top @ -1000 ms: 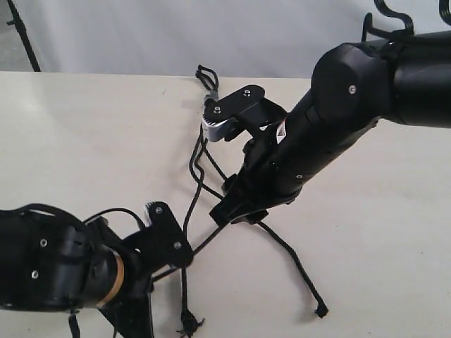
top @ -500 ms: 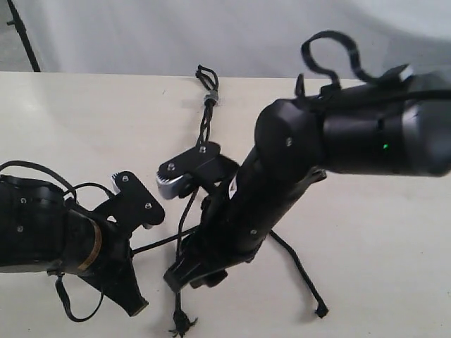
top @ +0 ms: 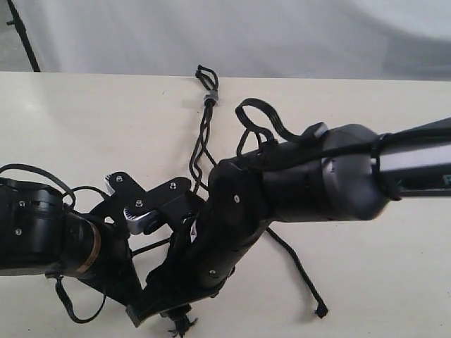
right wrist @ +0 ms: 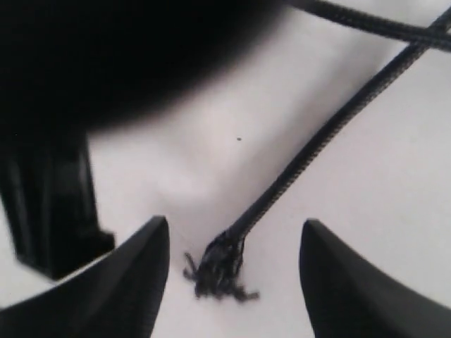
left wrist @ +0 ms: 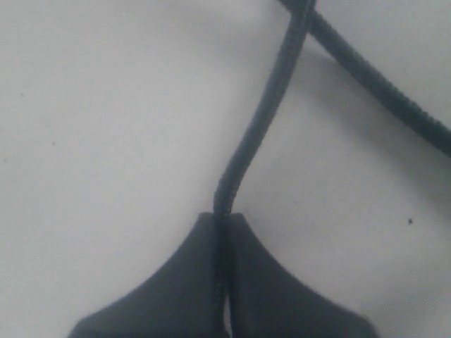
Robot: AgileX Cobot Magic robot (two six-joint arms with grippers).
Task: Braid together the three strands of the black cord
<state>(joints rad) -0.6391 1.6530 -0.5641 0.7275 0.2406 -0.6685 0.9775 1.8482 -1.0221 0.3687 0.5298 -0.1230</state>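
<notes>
Left end effector (left wrist: 222,218) clamped on strand (left wrist: 254,134). Right end effector (right wrist: 232,225) open, frayed tip (right wrist: 215,271) between jaws. Risk: closing catches only fray, tip slips out.

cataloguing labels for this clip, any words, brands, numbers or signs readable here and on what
None readable in any view.
Black left robot arm, black right robot arm, thin matte black woven cord, cream table: no print visible.
Pale grey patch at the right arm's far end: cut off by the frame, unreadable.
</notes>
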